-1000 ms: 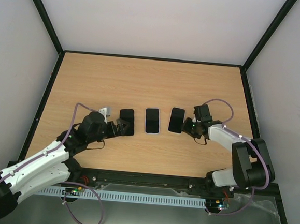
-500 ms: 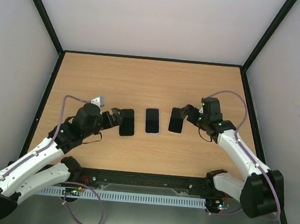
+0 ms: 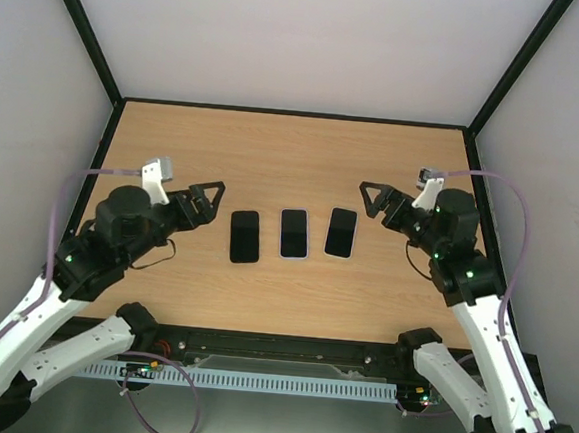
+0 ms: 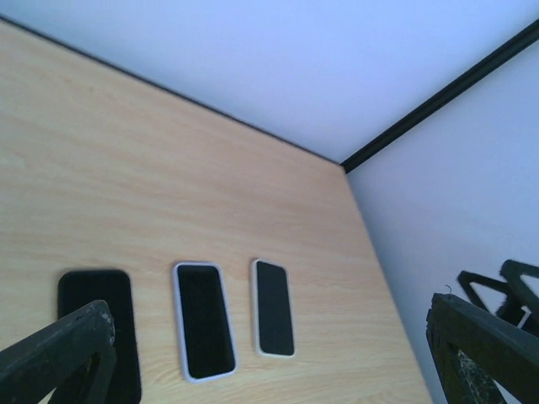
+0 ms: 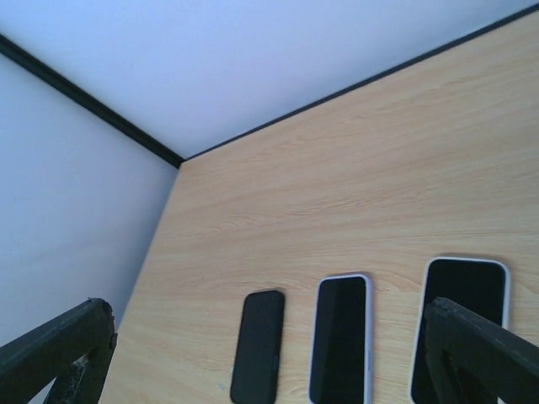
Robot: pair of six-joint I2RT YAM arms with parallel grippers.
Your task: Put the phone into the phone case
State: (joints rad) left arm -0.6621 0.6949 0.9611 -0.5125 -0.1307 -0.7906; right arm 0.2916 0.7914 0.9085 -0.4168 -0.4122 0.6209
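Both arms reach in from the near edge and hang above the table [image 3: 295, 152]. The left gripper [image 3: 215, 200] is at 9 o'clock of a row of three flat things and the right gripper [image 3: 367, 200] at its 3 o'clock. Both have jaws spread wide, with nothing between them, and are clear of everything. The row lies just near of the table's middle, long sides pointing to 12 o'clock and each piece apart from its neighbour. The step in hand looks like choosing and taking the phone. To do it well, come down square to the long axis with the jaws across the narrow width. Anything this thin and flat leaves little edge to catch, so the fingertips should nearly skim the wood before closing. The other arm should pin the case, then one end goes in at a tilt before the rest is pressed flat. As for containers, the middle phone [image 3: 294, 233] and right phone [image 3: 340, 232] each show a glossy dark face inside a pale rim. I read these as cases already filled. The left slab [image 3: 245, 236] is matt black with no rim, and I cannot tell whether it is a bare phone or an empty dark case. No plainly empty case shows.
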